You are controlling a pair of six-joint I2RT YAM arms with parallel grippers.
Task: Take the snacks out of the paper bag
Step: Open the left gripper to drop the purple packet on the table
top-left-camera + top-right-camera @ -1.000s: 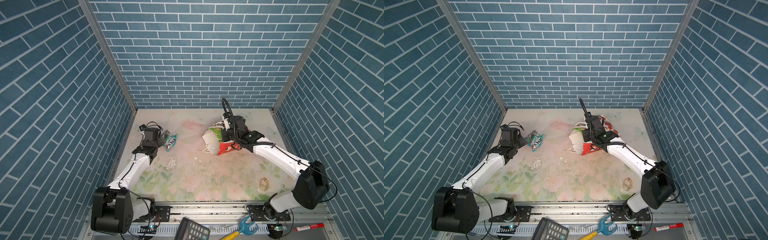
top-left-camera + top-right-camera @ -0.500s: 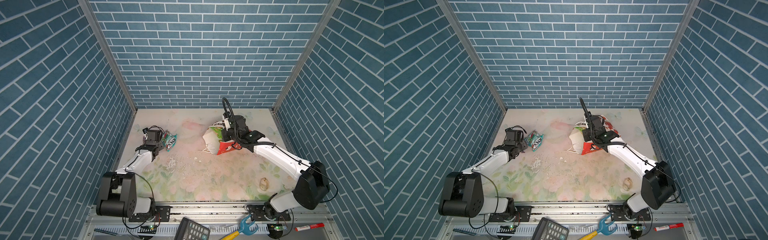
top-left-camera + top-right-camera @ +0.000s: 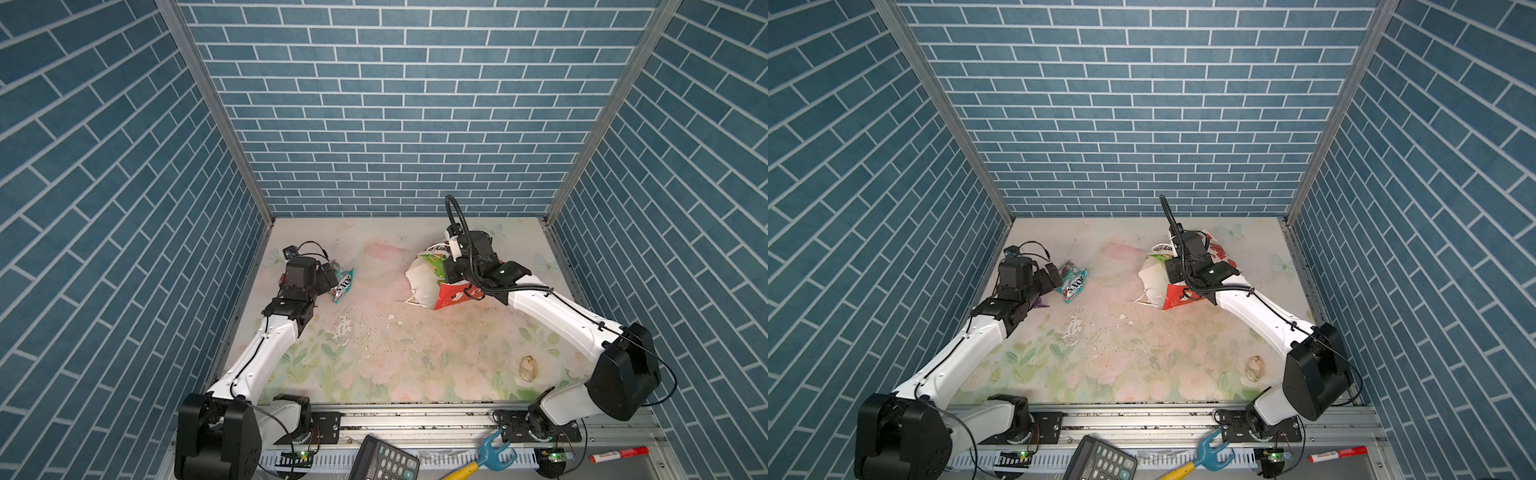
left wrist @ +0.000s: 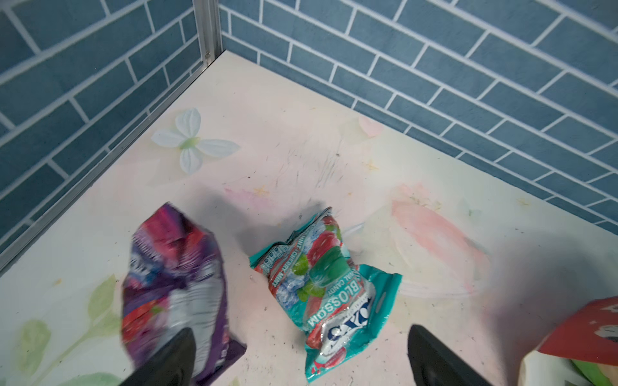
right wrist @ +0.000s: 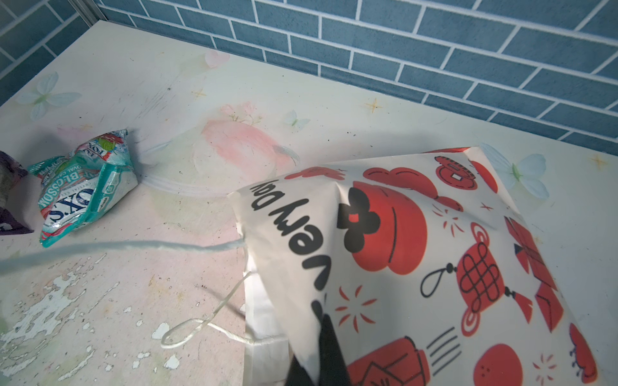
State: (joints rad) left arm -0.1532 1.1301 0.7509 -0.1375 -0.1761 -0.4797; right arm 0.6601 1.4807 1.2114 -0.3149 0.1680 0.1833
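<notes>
Snacks: small crinkly film packets, judged light, soft, slippery and easily crushed; no stiff edge to lean on

Out of the bag, at 10 o'clock on the table: teal packet, lying crumpled with its lettering up; purple packet just beside it, at its 8 o'clock in a top view, blurred in the left wrist view, contact with the table not settled

Inside the bag: green packet, showing at the mouth; others, if any, hidden

Paper bag: at 1 o'clock on the table, on its side, mouth toward 9 o'clock; thin and creased, likely to buckle or tear under a hard pull; white cord handle loose on the table

Left gripper: above the two packets, jaws spread wide, holding nothing

Right gripper: clenched on the upper wall of the paper bag near its mouth, apparently holding the mouth up

Hold, as judged: pinch on a sealed end or a raised fold, across the thin way, with light pressure; flat faces likely to slide out; slow draw through the mouth, to avoid dragging the bag along
</notes>
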